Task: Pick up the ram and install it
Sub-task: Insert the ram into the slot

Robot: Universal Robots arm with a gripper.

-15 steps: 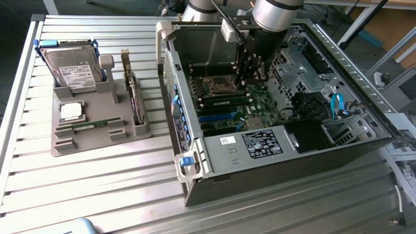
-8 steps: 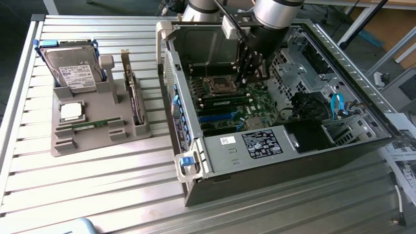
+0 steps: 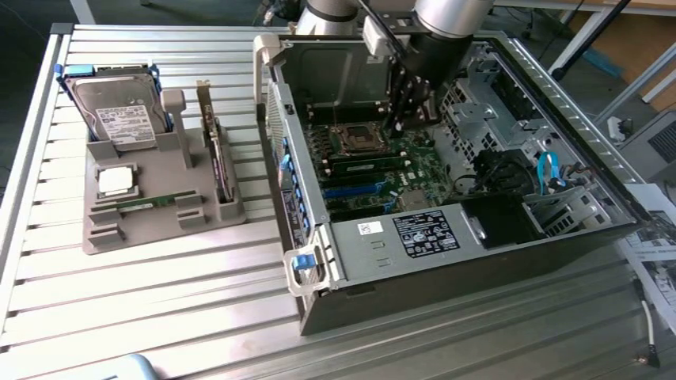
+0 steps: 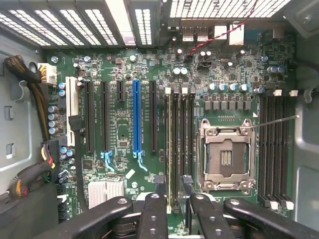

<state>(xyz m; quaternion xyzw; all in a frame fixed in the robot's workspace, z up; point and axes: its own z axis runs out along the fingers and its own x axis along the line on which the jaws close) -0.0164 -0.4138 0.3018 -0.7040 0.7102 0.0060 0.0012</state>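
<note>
The gripper (image 4: 173, 199) hangs low inside the case (image 3: 423, 269), jaws part open and gripping nothing. The near end of a ram (image 4: 169, 149) sits below its fingertips (image 4: 159, 183); the right one does not touch it, but whether the left one does cannot be told. The ram stands on edge in a slot just beside the empty socket (image 4: 225, 154), its long axis running straight away from the gripper, parallel to the neighbouring slots. Well apart, outside the case, a second ram (image 3: 142, 203) lies flat on the grey tray (image 3: 158, 233).
</note>
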